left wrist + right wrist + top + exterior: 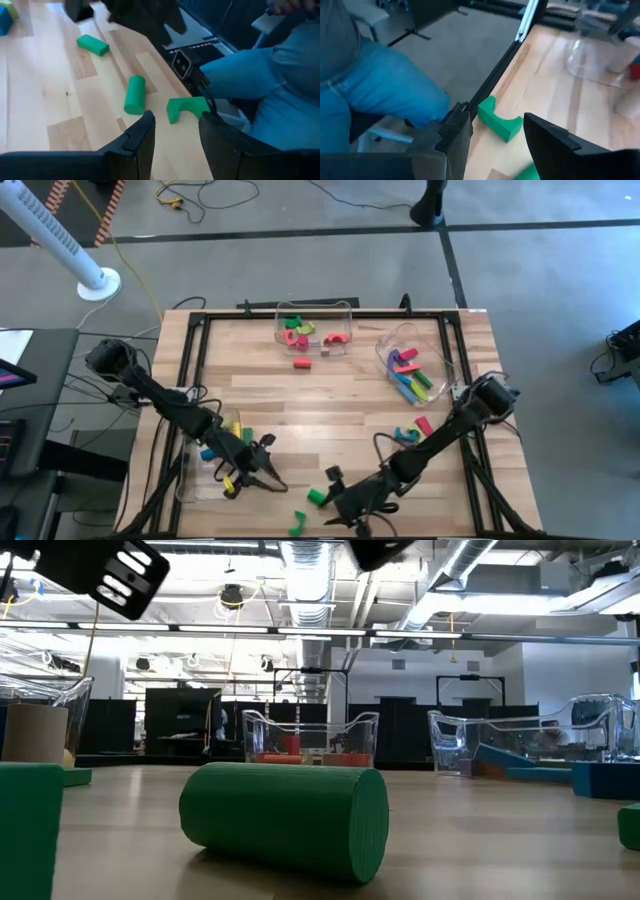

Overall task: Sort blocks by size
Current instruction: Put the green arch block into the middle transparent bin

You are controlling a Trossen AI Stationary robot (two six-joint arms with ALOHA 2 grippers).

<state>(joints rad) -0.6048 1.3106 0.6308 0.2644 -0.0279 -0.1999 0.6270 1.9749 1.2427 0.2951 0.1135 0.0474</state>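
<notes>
Right claw (492,132) gapes empty, its fingers partly hiding the green cylinder (498,121).

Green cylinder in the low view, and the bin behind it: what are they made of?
The green cylinder looks like painted wood or dense foam: matte, even colour, no visible grain, so I can't settle which. The bin looks like clear hard plastic: the room shows through its glossy walls.

Three clear bins sit on the table (330,400): one (315,330) at the far edge, one (415,365) toward the far right, one (205,465) at near left. Loose blocks lie along the near edge: a cylinder (316,497), an arch (297,525) just nearer, both between the two arms.
</notes>
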